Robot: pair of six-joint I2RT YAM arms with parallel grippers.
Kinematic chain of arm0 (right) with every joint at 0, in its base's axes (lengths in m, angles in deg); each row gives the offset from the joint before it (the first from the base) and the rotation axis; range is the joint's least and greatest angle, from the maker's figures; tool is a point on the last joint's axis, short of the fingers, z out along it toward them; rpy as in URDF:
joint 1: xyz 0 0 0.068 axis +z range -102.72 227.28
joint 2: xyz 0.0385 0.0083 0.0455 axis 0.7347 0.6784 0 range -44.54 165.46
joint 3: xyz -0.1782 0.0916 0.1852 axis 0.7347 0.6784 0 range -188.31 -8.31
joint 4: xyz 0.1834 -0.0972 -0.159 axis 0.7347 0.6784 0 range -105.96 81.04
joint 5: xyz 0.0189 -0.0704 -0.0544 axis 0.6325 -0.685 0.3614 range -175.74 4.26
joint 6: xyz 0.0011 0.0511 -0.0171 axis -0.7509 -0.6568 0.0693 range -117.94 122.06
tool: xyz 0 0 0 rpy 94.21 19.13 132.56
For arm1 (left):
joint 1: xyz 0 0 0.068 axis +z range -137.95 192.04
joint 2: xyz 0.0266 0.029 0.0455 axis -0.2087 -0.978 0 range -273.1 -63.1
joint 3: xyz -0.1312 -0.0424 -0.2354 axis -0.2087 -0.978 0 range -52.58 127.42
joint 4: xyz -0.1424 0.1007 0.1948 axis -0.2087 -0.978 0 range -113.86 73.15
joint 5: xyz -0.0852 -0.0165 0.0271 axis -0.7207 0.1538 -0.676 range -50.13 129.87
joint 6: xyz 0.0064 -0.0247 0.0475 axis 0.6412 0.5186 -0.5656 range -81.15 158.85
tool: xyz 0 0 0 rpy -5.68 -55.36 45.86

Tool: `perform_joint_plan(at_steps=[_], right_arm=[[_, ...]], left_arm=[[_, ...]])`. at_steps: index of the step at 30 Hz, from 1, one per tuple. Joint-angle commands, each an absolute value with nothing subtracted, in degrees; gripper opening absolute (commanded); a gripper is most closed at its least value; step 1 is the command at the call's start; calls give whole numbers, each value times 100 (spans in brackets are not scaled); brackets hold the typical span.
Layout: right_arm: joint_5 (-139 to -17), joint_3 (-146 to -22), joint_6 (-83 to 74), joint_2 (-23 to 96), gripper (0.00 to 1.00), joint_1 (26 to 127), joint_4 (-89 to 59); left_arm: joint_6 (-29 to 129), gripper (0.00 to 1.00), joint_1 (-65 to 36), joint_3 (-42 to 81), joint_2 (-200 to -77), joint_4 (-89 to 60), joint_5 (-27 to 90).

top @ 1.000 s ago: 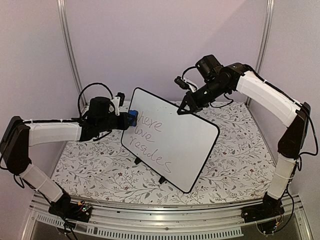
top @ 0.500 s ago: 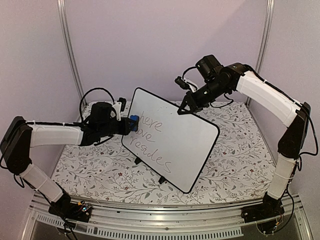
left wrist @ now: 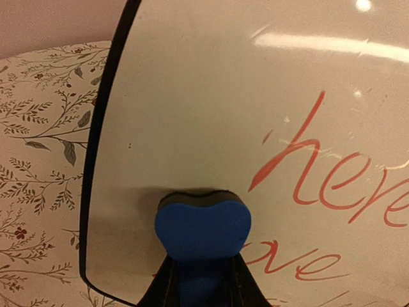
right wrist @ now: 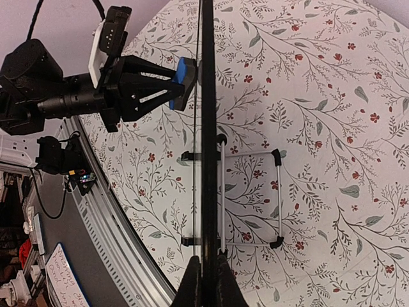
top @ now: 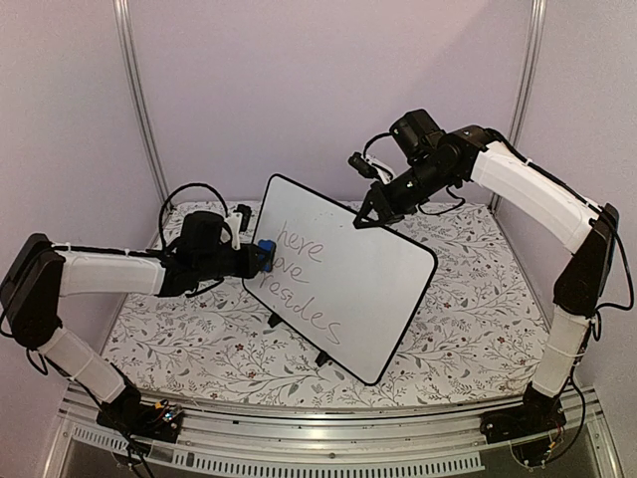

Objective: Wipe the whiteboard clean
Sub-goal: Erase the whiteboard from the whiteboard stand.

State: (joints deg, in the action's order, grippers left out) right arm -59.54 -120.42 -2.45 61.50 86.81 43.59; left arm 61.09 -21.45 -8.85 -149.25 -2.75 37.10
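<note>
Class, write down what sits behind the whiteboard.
A thin metal stand with black feet extends behind the whiteboard onto the floral cloth. The board's back face is hidden; only its edge shows.

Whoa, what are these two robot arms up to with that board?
They are wiping a whiteboard clean. The right arm has its jaws shut on the board's top edge, steadying it on its feet on the flowered table. The left arm has its jaws shut on a blue eraser, pressed to the board near its edge, beside the handwriting. All three written lines are there, but the start of the top one is already wiped away.
</note>
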Motion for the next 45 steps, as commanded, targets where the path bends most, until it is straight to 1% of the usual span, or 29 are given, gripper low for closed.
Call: perform_joint_plan(at_steps=[1, 7, 11, 23, 29, 41, 45], right_arm=[[-5594, -11984, 57, 5943, 0, 8898, 4424], [-5594, -11971, 57, 5937, 0, 8903, 4423], [-5620, -11967, 57, 5935, 0, 8900, 4418], [-5620, -11967, 58, 5928, 0, 8897, 4422], [-5638, -11967, 52, 5920, 0, 8912, 4438], [-5647, -11967, 56, 5943, 0, 8909, 4434], [-5649, -11958, 57, 5936, 0, 8912, 4435]], left_arm=[[5873, 0, -2215, -411, -15011, -493, 3808], [5698, 0, -2192, 137, -15265, -659, 3777], [5715, 0, -2201, 205, -15287, -667, 3706], [6079, 0, -2292, -763, -15007, -314, 3609], [6105, 0, -2327, -887, -15014, -244, 3635], [5832, 0, -2321, -19, -15294, -473, 3657], [5800, 0, -2322, 102, -15328, -503, 3656]])
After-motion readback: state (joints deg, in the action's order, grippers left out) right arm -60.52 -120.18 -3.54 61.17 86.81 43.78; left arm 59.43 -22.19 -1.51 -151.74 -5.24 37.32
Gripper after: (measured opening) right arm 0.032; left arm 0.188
